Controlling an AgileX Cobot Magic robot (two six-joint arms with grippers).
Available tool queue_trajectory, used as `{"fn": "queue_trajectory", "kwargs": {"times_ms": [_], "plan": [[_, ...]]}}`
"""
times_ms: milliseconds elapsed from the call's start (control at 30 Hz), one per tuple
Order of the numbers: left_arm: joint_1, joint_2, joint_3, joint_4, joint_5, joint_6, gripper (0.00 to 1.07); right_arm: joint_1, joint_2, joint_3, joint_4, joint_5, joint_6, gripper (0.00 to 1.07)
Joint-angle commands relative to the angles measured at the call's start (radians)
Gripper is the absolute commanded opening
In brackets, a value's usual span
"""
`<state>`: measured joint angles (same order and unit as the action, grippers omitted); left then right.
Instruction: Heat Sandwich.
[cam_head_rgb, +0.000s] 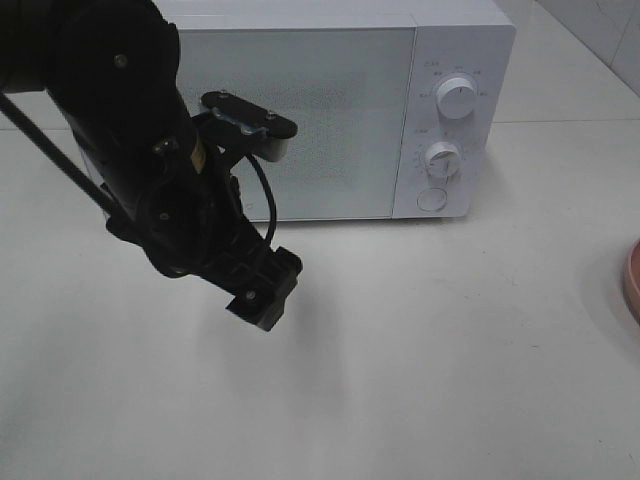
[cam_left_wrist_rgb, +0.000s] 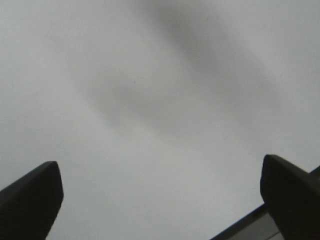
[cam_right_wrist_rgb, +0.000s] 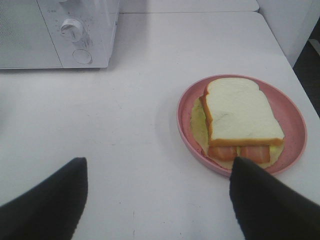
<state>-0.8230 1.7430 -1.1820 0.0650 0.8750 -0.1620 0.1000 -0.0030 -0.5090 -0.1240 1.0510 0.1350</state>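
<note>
The left gripper (cam_left_wrist_rgb: 160, 192) hangs over bare table (cam_head_rgb: 420, 350) just in front of the microwave (cam_head_rgb: 330, 110), toward its door side – jaws spread wide, nothing between them. The microwave door is closed. Off to the microwave's right, well clear of it, the sandwich (cam_right_wrist_rgb: 242, 112) sits in the pink dish (cam_right_wrist_rgb: 295, 145) – the right gripper (cam_right_wrist_rgb: 160, 192) hovers near it, jaws apart, holding nothing.
</note>
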Motion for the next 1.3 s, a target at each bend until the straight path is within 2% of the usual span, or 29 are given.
{"fn": "queue_trajectory", "kwargs": {"times_ms": [33, 233, 267, 400, 433, 500, 533, 633, 667, 733, 800, 833, 900, 1100, 1300], "plan": [[0.002, -0.014, 0.002, 0.006, 0.058, -0.01, 1.01, -0.007, -0.025, 0.002, -0.002, -0.007, -0.001, 0.76], [0.099, -0.076, 0.002, -0.065, 0.084, 0.003, 1.01, -0.007, -0.025, 0.002, -0.002, -0.007, -0.001, 0.76], [0.154, -0.111, 0.002, -0.094, 0.094, 0.029, 1.01, -0.007, -0.025, 0.002, -0.002, -0.007, -0.001, 0.76], [0.234, -0.162, 0.002, -0.124, 0.113, 0.071, 1.01, -0.007, -0.025, 0.002, -0.002, -0.007, -0.001, 0.76], [0.293, -0.201, 0.002, -0.141, 0.127, 0.094, 1.01, -0.007, -0.025, 0.002, -0.002, -0.007, -0.001, 0.76], [0.347, -0.24, 0.002, -0.148, 0.14, 0.105, 1.01, -0.007, -0.025, 0.002, -0.002, -0.007, -0.001, 0.76], [0.347, -0.24, 0.002, -0.148, 0.14, 0.105, 1.01, -0.007, -0.025, 0.002, -0.002, -0.007, -0.001, 0.76], [0.464, -0.303, 0.002, -0.146, 0.177, 0.132, 1.01, -0.007, -0.025, 0.002, -0.002, -0.007, -0.001, 0.76], [0.464, -0.303, 0.002, -0.146, 0.177, 0.132, 1.01, -0.007, -0.025, 0.002, -0.002, -0.007, -0.001, 0.76], [0.556, -0.351, 0.002, -0.146, 0.203, 0.142, 1.01, -0.007, -0.025, 0.002, -0.002, -0.007, -0.001, 0.76], [0.611, -0.378, 0.002, -0.148, 0.217, 0.153, 1.01, -0.007, -0.025, 0.002, -0.002, -0.007, -0.001, 0.76], [0.611, -0.378, 0.002, -0.148, 0.217, 0.153, 1.01, -0.007, -0.025, 0.002, -0.002, -0.007, -0.001, 0.76], [0.691, -0.421, 0.002, -0.148, 0.237, 0.172, 1.01, -0.007, -0.025, 0.002, -0.002, -0.007, -0.001, 0.76], [0.803, -0.514, 0.002, -0.153, 0.275, 0.177, 1.01, -0.007, -0.025, 0.002, -0.002, -0.007, -0.001, 0.76], [0.821, -0.617, 0.002, -0.163, 0.305, 0.179, 1.01, -0.007, -0.025, 0.002, -0.002, -0.007, -0.001, 0.76]]}}
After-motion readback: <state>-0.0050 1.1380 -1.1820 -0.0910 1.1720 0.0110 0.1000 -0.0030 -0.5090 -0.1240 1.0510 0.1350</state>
